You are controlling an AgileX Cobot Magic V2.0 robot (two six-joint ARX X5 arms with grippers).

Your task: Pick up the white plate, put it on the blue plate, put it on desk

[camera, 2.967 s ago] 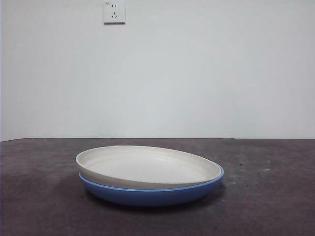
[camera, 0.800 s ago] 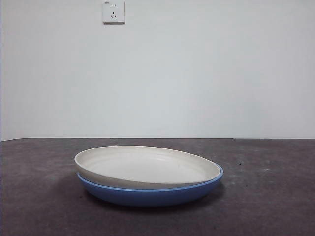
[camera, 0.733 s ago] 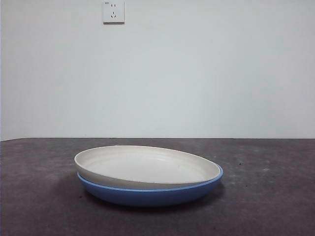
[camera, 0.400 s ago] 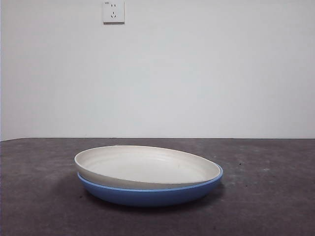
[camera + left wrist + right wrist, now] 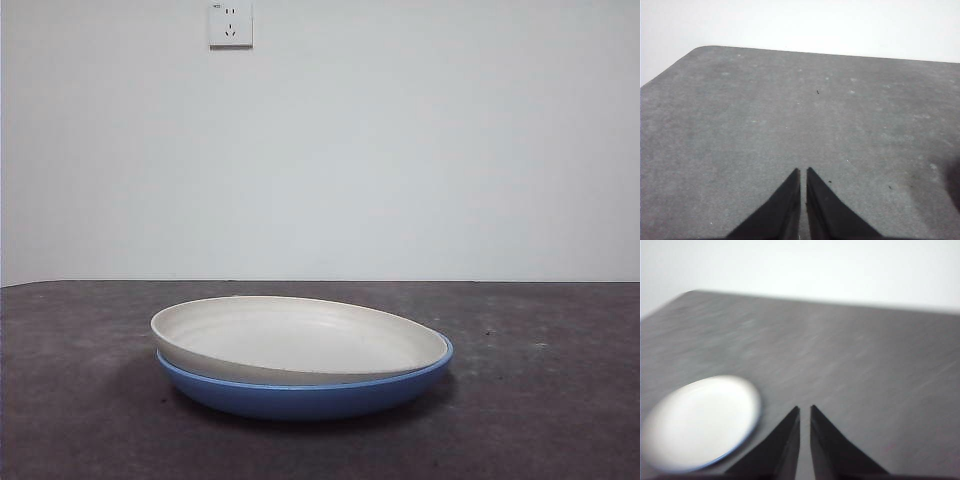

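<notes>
Round cream matte plate (image 5: 300,340) nested in glossy blue round plate (image 5: 310,395), slightly tilted, on dark grey mottled surface (image 5: 540,400). Right gripper (image 5: 804,410) near stack — fingers nearly closed, empty. Left gripper (image 5: 803,172) apart — same.

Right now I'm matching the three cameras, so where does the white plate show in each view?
Front view: the white plate sits low and centre, nested in the blue plate.
Left wrist view: not in it; only the desk and the left gripper.
Right wrist view: blurred, beside the right gripper, the white plate.
Shared landmark: the desk's far edge against the pale wall.
</notes>
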